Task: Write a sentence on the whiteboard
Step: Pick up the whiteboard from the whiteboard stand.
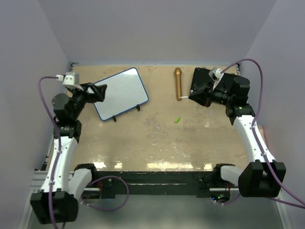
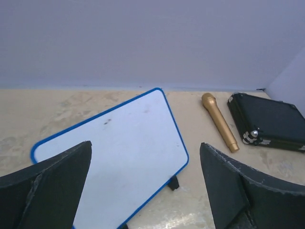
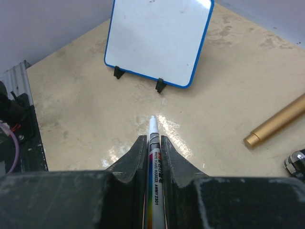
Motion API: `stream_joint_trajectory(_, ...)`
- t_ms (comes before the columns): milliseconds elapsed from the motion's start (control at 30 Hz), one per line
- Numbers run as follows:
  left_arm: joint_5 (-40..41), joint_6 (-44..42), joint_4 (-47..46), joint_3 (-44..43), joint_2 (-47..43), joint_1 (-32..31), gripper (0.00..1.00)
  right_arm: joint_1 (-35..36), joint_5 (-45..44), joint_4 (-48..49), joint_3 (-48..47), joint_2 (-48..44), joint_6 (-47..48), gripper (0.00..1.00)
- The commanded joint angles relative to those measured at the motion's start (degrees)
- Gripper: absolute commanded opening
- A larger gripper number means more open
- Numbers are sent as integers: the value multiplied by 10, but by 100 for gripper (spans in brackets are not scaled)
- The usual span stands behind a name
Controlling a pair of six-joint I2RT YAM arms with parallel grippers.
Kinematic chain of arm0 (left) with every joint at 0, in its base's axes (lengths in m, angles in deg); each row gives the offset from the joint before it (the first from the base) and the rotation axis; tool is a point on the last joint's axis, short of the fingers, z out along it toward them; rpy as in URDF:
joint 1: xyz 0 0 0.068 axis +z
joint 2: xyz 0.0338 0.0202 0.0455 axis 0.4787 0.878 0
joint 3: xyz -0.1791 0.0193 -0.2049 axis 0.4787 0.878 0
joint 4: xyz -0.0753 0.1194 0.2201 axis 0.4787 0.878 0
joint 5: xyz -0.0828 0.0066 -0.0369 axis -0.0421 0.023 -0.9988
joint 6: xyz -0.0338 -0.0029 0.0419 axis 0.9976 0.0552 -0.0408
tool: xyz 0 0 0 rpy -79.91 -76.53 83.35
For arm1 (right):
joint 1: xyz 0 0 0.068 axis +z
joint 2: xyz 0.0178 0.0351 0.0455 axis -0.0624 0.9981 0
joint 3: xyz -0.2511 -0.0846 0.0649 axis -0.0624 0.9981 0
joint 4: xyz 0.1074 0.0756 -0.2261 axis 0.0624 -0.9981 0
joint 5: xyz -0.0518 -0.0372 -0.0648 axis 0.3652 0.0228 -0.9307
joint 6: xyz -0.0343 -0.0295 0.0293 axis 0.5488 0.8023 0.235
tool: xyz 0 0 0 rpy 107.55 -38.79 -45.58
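Beige desk: we judge the whiteboard light, stiff and slippery, best pinched at its blue rim; left gripper gapes wide, right gripper clamps a marker.

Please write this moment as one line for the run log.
left gripper: open, near whiteboard | right gripper: shut on marker | whiteboard: no sentence yet

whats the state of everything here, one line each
left gripper, open, empty
right gripper, shut on the marker
marker, clamped, tip sticking out forward
whiteboard, blank apart from faint smudges, no sentence yet
black case, closed, lying flat
gold microphone, lying flat, untouched
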Motion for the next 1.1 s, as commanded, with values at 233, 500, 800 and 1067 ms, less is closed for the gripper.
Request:
stream_joint_trajectory(233, -331, 102, -169, 63, 207, 291, 93, 28, 44, 16, 1, -6, 32, 0)
stream_joint_trajectory(500, -389, 97, -286, 43, 377, 291, 89, 38, 52, 12, 0, 6, 40, 0)
stream_joint_trajectory(800, -406, 83, -396, 17, 476, 290, 80, 41, 52, 10, -1, 17, 43, 0)
stream_joint_trajectory(1067, -482, 232, -663, 0, 589, 279, 58, 43, 41, 7, -2, 30, 48, 0)
